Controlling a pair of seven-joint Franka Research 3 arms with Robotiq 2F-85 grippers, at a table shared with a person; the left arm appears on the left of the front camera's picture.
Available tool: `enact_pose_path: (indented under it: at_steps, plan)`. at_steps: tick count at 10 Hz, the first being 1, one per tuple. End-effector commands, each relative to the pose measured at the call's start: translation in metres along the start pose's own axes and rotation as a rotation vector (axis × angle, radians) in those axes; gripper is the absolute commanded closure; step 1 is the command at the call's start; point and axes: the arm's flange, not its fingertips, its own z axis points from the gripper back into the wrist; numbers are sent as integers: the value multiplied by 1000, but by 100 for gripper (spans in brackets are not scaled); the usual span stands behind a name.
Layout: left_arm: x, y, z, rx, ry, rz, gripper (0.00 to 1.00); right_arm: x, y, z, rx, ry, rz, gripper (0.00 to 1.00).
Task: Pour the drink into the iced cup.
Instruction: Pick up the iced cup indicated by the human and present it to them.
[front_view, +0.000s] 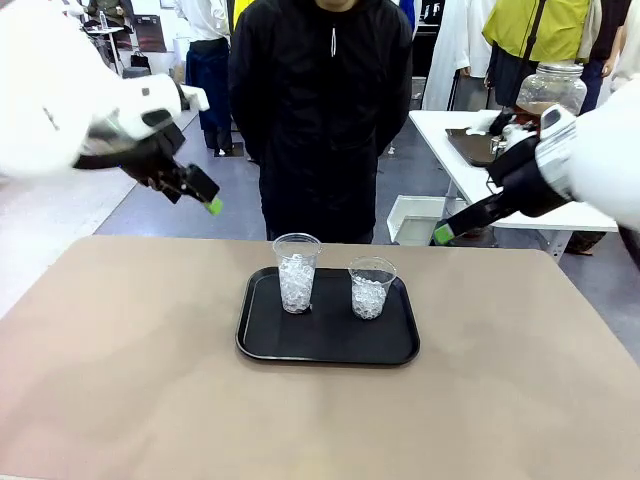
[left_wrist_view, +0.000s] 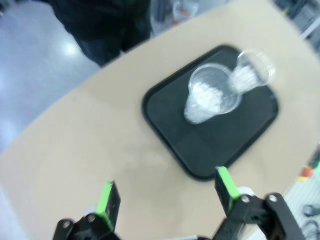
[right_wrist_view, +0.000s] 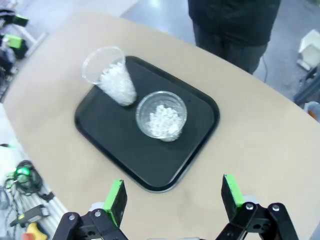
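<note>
Two clear plastic cups with ice stand on a black tray (front_view: 262, 345) mid-table: a taller cup (front_view: 297, 270) on the left and a shorter cup (front_view: 371, 287) on the right. The drink (front_view: 537, 106) is an amber layer in a big glass jar (front_view: 552, 85) on a white table at the back right, partly hidden by my right arm. My left gripper (front_view: 205, 198) hangs open in the air, high and to the left of the tray. My right gripper (front_view: 447, 230) hangs open high on the right. The wrist views look down on the cups (left_wrist_view: 212, 97) (right_wrist_view: 161, 116) between open, empty fingers.
A person in a black jacket (front_view: 320, 110) stands at the far side of the tan table, right behind the tray. The white side table (front_view: 450, 130) at the back right also carries a dark tray. A white bin (front_view: 410, 215) sits on the floor.
</note>
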Motion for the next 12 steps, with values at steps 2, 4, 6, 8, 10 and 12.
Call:
enact_pose_path:
  at_steps: [2, 4, 6, 8, 10, 12]
  plan:
    - [4, 38, 13, -174, -9, 196, 0, 4, -37, 16, 263, -57, -120, 0]
    - [-3, 63, 0, -318, -9, 337, 0, 4, -62, 19, 429, -102, -199, 0]
    - [-9, 82, -13, -426, -10, 414, 0, 1, -84, 13, 565, -128, -245, 0]
    - [-14, 101, -26, -514, -5, 510, 0, -2, -104, 5, 655, -135, -315, 0]
    - [-15, 108, -30, -540, 7, 544, 0, -3, -111, -2, 682, -123, -321, 0]
    - [-23, 107, -30, -523, 12, 552, 0, -14, -108, 1, 696, -133, -346, 0]
